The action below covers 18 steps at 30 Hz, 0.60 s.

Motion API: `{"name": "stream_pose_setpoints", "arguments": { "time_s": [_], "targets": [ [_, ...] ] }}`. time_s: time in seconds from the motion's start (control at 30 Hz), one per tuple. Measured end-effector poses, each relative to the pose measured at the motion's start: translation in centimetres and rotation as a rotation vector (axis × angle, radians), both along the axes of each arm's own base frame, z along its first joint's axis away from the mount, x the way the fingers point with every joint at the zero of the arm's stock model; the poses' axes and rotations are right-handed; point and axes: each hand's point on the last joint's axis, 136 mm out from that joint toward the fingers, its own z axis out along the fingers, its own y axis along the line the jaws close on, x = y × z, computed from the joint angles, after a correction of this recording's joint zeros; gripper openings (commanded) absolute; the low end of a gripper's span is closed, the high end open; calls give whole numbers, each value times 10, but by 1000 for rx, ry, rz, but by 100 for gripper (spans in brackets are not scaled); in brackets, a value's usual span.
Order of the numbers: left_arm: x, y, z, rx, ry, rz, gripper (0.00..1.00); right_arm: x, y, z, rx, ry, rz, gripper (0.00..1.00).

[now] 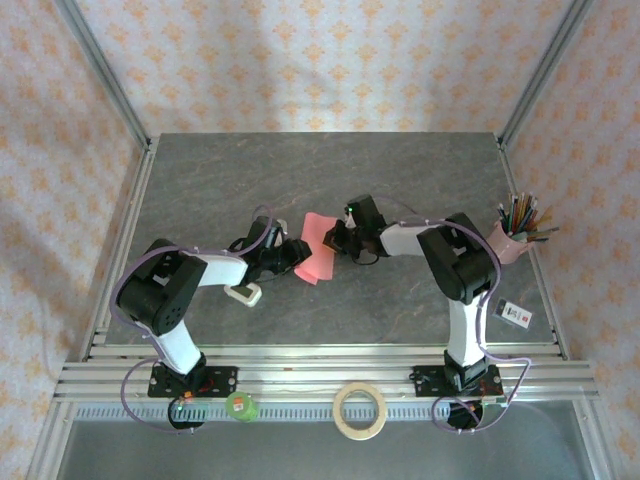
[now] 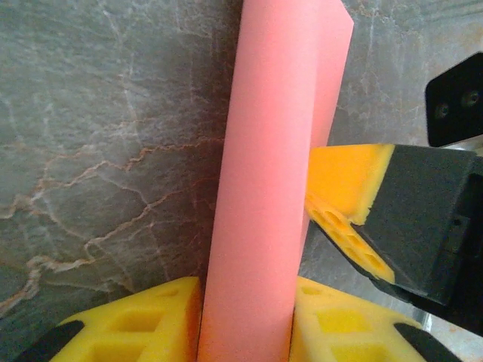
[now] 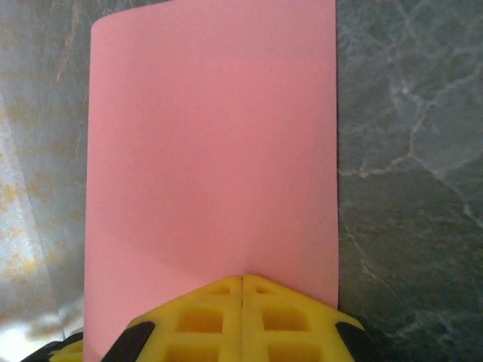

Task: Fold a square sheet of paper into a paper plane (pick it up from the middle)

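Note:
The square sheet of paper is pink-red and lies folded over between both grippers on the middle of the grey table. My left gripper is open around its left side. In the left wrist view the sheet curves into a rounded fold that runs up between my yellow pads, and my left gripper is open around it. The right gripper's yellow pad touches the sheet's right side. My right gripper is shut and presses down on the sheet. The paper spreads out ahead of my right gripper, whose fingers meet.
A small white rounded gadget lies beside the left arm. A pink cup of pens stands at the right edge, with a small card in front of it. A tape roll and a green object sit on the front rail.

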Motion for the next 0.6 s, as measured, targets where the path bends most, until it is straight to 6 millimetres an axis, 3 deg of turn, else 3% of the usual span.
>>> {"name": "stream_pose_setpoints", "arguments": {
  "time_s": [0.3, 0.6],
  "targets": [
    [0, 5, 1, 95, -10, -36, 59, 4, 2, 0, -34, 0, 27, 0],
    [17, 16, 17, 282, -53, -94, 70, 2, 5, 1, -27, 4, 50, 4]
  ]
}}
